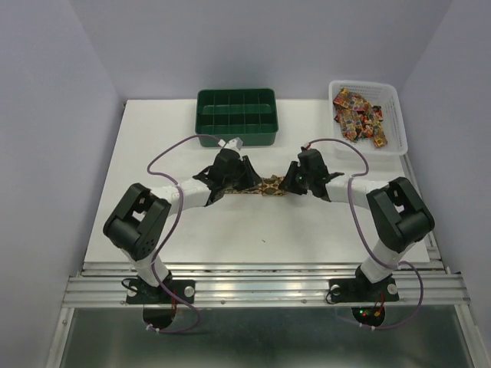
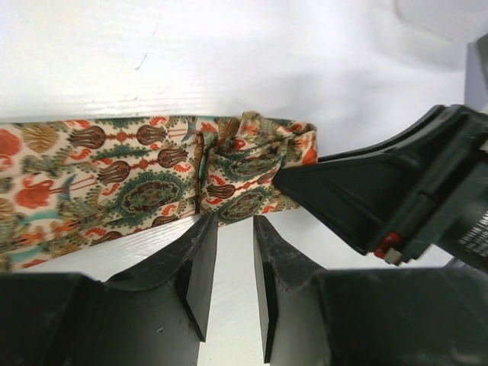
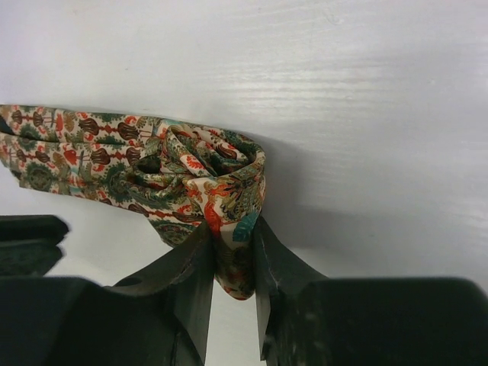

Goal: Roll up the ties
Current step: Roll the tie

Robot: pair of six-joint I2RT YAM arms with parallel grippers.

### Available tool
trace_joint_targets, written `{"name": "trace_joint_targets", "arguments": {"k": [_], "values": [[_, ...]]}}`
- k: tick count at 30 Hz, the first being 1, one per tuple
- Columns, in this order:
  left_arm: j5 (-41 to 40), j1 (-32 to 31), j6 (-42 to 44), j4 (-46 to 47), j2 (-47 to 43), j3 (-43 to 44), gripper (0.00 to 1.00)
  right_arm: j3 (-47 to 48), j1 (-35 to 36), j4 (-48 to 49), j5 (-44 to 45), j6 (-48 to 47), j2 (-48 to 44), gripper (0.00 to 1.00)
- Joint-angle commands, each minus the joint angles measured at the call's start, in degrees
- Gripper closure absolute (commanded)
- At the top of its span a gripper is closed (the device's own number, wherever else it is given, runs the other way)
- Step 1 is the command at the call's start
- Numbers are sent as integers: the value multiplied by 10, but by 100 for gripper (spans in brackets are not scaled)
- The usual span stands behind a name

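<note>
Right fingers (image 3: 198, 290) pinch the tie (image 3: 99, 149) at its rolled end; left fingers (image 2: 200, 274) slightly apart, holding nothing. I'd keep the coil tight, edges square.

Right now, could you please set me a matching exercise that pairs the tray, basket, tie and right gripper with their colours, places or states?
Things:
1. tray
2. basket
3. tie
4. right gripper

Descriptions:
A. pinching the tie's rolled end
B. white, far right
C. green, far centre
D. patterned, partly rolled

Pairs: 1-C, 2-B, 3-D, 4-A
</note>
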Motion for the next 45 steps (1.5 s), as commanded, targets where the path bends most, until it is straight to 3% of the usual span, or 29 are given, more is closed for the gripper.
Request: {"name": "trace_joint_targets", "arguments": {"k": [1,9,19,31,37,45], "values": [[-37,-3,33,-19,-55,-12,63,47,0,-155,70,-18,-35,82],[-71,-2,50,-40,-36,-5,63,62,-1,-234,112,-24,-75,81],[-110,5,38,-42,33,20,67,69,-6,-251,132,-10,-72,81],[-108,-3,2,-28,2,-52,69,101,-13,-284,166,-19,-56,81],[-113,-60,-29,-12,-32,-92,70,129,-14,-313,173,-52,-43,81],[-144,-76,-30,-44,-52,-74,69,158,-15,-327,164,-102,-22,81]]}}
